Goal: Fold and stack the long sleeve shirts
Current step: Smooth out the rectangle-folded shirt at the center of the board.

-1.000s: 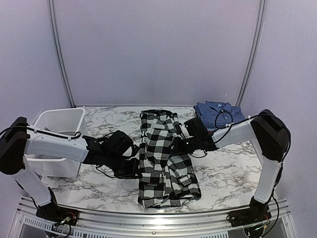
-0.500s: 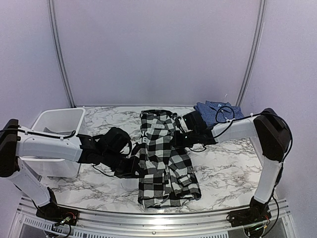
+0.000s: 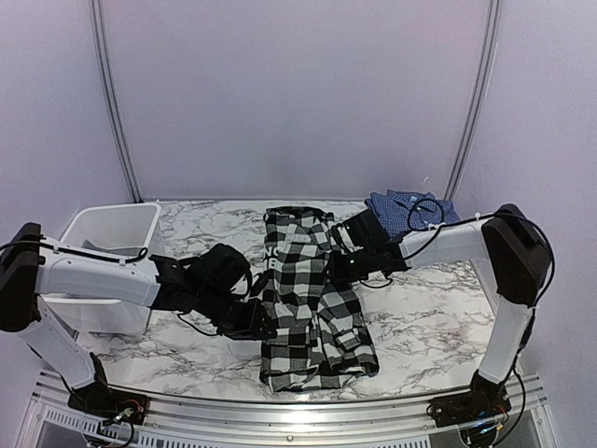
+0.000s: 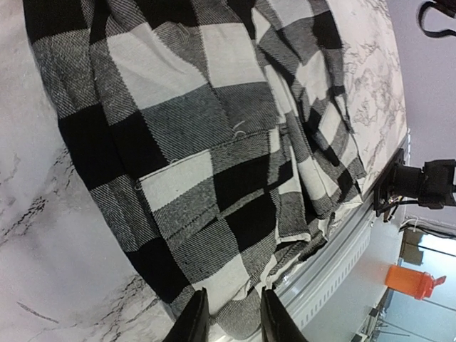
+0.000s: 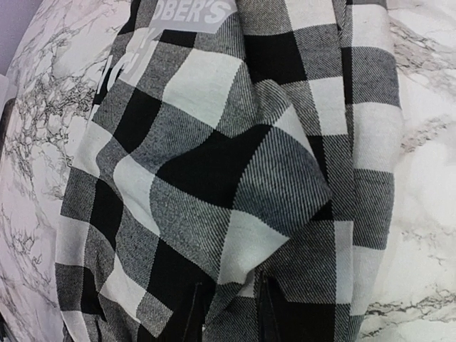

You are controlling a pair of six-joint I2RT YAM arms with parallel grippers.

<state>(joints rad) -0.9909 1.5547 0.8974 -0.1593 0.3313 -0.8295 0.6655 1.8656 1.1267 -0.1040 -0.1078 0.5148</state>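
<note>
Lettering (image 5: 196,14) "OBER'S" on buffalo-check shirt (image 3: 308,289); left jaws and right jaws each slightly apart over its cloth

Marble-pattern table (image 3: 420,317), black-and-white check shirt (image 3: 308,299) lying lengthwise at centre of frame, blue shirt (image 3: 396,207) at upper right, white bin (image 3: 112,224) at left

The buffalo-check shirt (image 3: 308,299) is thick woven cloth, matt, with a clear twill rib and a slightly fuzzy nap. Its white lettering (image 5: 196,14) is a flat, smooth print. The blue checked shirt (image 3: 410,207) looks like thinner, finer cloth. The counter (image 3: 429,317) is smooth and marble-patterned, with a low sheen. The bin (image 3: 98,315) is white plastic, and the front rail (image 3: 280,403) is dull metal.
</note>
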